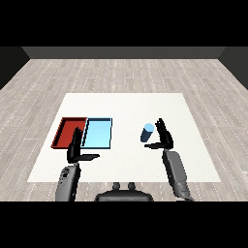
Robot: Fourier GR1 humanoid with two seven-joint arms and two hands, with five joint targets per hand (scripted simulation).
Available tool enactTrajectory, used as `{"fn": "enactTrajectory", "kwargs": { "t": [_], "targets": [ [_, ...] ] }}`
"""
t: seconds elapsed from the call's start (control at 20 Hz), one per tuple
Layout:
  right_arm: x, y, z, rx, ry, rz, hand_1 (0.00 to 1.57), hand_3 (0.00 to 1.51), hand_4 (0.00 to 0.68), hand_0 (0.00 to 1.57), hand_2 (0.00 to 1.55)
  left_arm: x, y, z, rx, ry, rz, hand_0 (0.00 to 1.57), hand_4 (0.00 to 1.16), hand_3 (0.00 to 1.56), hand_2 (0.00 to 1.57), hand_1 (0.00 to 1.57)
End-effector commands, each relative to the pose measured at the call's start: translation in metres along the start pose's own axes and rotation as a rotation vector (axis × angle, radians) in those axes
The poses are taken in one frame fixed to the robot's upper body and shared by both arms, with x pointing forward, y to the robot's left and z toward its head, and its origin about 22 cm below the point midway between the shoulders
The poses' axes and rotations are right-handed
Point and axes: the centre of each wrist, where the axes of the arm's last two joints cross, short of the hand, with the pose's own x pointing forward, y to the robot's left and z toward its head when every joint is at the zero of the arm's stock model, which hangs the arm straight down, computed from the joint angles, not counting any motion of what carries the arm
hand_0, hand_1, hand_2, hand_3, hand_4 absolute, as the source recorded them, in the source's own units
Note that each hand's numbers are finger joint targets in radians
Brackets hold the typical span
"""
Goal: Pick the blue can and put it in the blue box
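Note:
The blue can (147, 132) stands upright on the white table (126, 106), right of centre. My right hand (164, 137) is just to its right, fingers straight and pointing up, thumb reaching left below the can; it is open and does not hold the can. The light blue tray (98, 132) lies left of centre with nothing in it. My left hand (75, 147) hovers at the tray's near left corner, open, fingers up and thumb out to the right.
The red tray (67, 131) lies against the left side of the blue tray, partly covered by my left hand's fingers. A grey wooden floor surrounds the table.

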Motion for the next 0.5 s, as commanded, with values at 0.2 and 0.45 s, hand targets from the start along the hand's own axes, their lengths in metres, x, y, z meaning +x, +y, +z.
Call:
{"fn": "enactTrajectory", "kwargs": {
  "t": [0.2,0.45],
  "targets": [
    [-0.023,0.005,-0.006,-0.045,0.067,-0.008,0.0,0.0,0.0,0.0,0.0,0.026,0.004,0.009,0.019,0.005,-0.029,0.0,0.0,0.0,0.0,0.0],
    [-0.032,0.004,-0.026,-0.063,0.1,-0.028,0.0,0.0,0.0,0.0,0.0,0.007,-0.008,0.003,0.006,0.006,-0.001,0.0,0.0,0.0,0.0,0.0]
  ]
}}
